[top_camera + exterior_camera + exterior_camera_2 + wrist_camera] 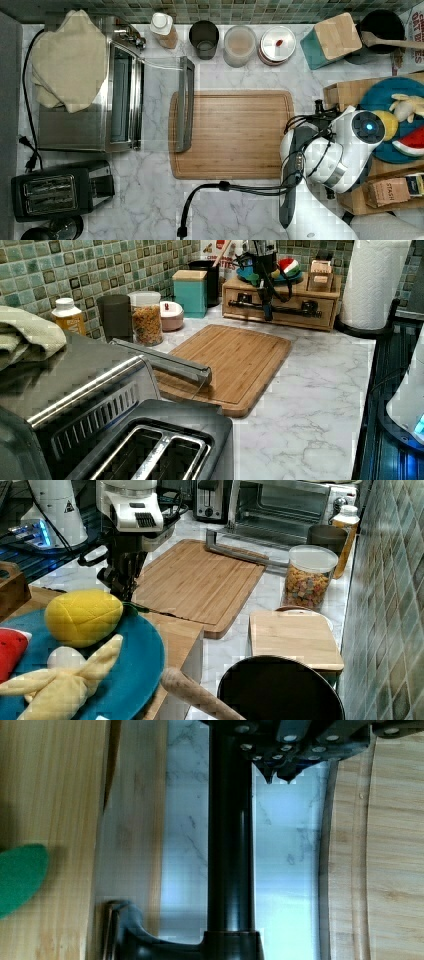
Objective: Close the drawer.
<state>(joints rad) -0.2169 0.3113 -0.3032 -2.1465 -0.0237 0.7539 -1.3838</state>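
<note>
The drawer (pixel 278 308) is the front of a light wooden box unit (pixel 340 93) at the top view's right, and carries a long black bar handle (pixel 230 845). In the wrist view a thin dark gap separates the drawer front (pixel 135 820) from the box top (pixel 50 810). My gripper (pixel 280 774) hangs just in front of the drawer, beside the handle on the cutting board's side. Its fingertips are shut together with nothing between them. The left view shows the gripper (pixel 267 314) pointing down in front of the handle (pixel 280 306).
A bamboo cutting board (pixel 232 132) lies on the marble counter right before the drawer. The toaster oven's door (pixel 185 105) hangs open over the board's far edge. A blue plate (pixel 395 125) with plush food sits on the box. A paper towel roll (pixel 372 282) stands beside it.
</note>
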